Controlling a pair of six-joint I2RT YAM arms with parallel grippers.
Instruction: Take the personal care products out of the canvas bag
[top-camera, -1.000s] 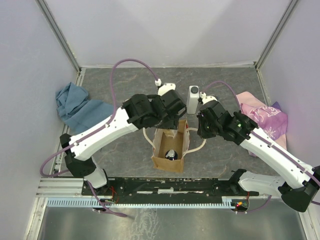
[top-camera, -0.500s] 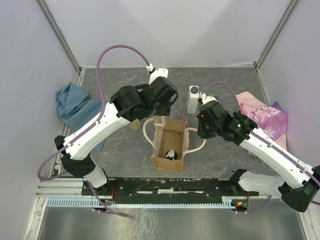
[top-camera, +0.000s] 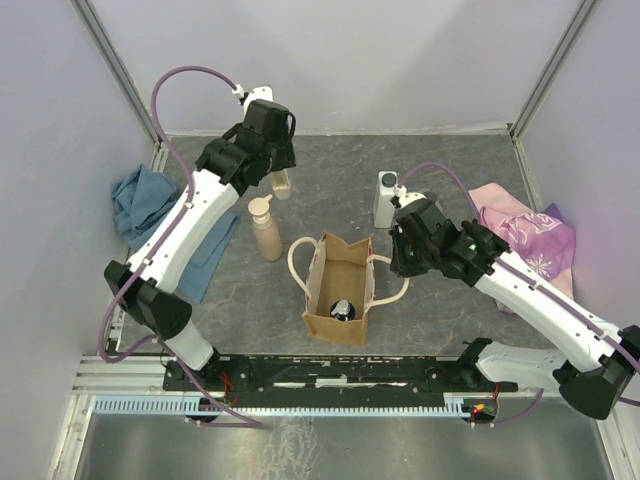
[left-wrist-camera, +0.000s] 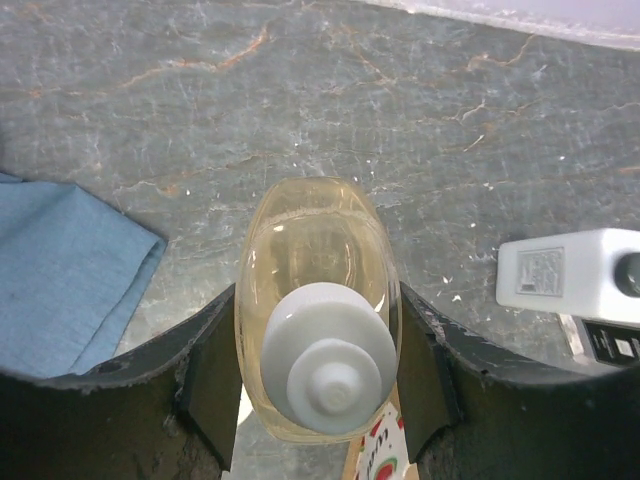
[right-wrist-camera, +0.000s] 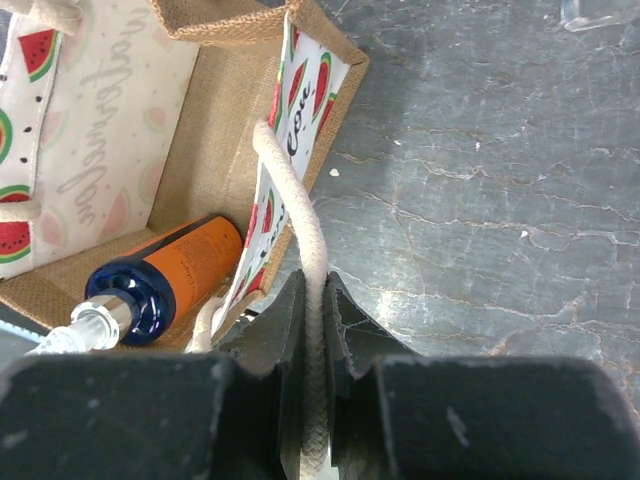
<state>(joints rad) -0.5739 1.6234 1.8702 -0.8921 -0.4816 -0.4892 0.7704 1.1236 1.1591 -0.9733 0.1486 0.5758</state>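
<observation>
Left gripper (left-wrist-camera: 318, 345) clamps the clear bottle (left-wrist-camera: 318, 250) by its sides above the table, left of centre. Right gripper (right-wrist-camera: 312, 330) is pinched shut on the canvas bag's (top-camera: 333, 328) cream handle (right-wrist-camera: 298, 215) — inside the bag, a dark blue bottle, orange label.

The canvas bag (right-wrist-camera: 110, 120) is showing cursive lettering (right-wrist-camera: 95, 160) among watermelon prints, upside down and not legible; the white bottle's (left-wrist-camera: 590, 290) grey label (left-wrist-camera: 541, 272) is proving too blurred to read.

Probably lab booth: plain white walls (top-camera: 330, 60), black mounting rail (top-camera: 330, 372).
</observation>
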